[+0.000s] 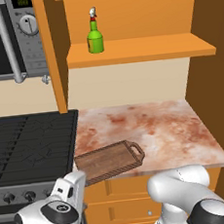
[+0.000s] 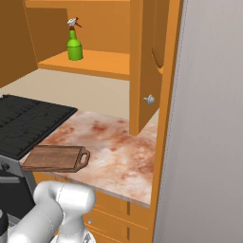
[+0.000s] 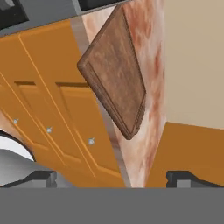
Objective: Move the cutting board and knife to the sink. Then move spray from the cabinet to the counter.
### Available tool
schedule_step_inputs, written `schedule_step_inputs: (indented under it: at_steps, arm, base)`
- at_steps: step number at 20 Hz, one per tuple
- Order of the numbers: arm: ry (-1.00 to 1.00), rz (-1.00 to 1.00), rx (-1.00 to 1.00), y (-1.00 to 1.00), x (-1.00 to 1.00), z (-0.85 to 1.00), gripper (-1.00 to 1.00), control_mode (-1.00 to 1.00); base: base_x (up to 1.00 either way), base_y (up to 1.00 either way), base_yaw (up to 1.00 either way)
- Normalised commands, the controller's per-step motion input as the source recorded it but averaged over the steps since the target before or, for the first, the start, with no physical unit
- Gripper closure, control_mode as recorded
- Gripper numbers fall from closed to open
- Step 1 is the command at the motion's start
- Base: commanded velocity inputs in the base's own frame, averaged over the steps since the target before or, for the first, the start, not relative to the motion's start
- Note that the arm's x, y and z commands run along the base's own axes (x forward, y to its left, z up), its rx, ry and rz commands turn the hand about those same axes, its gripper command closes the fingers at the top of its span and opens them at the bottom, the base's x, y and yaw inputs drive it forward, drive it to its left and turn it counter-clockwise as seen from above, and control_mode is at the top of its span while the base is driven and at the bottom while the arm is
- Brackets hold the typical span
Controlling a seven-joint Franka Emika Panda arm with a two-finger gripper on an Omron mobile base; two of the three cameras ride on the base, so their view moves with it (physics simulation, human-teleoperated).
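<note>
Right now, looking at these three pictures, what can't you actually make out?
- Cutting board: its near end overhangs the counter; in the left base view the robot's arm covers one corner.
- Spray: too small in both base views to read any label.
- Hand: in the hand view only its two wide-apart fingertips show above the bottom edge.

It was a home kitchen: a black stove top (image 1: 31,142) sat beside a pinkish-brown marbled stone counter (image 1: 160,128) over orange wooden drawers (image 3: 57,113), beneath a grey microwave (image 1: 8,36) and an orange wooden wall cabinet (image 1: 141,49).
</note>
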Motion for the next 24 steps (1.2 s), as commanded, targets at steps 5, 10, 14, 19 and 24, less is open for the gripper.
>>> schedule_step_inputs:
  at_steps: [5, 10, 14, 19, 24]
  arm:
    - [-0.05, 0.04, -0.06, -0.24, 0.32, -0.18, -1.00, -1.00]
    - [-0.07, 0.05, -0.05, -0.27, 0.31, -0.15, -1.00, -1.00]
    - [-0.04, 0.06, -0.09, -0.26, 0.22, -0.24, -1.00, -1.00]
    - [-0.04, 0.05, -0.02, -0.06, 0.20, -0.25, -1.00, -1.00]
    - [-0.06, 0.00, -0.02, 0.00, 0.36, -0.08, -1.00, -1.00]
  base:
    - [0.00, 0.00, 0.00]
    - [0.00, 0.00, 0.00]
    - [0.00, 0.00, 0.00]
    - [0.00, 0.00, 0.00]
    - [0.00, 0.00, 0.00]
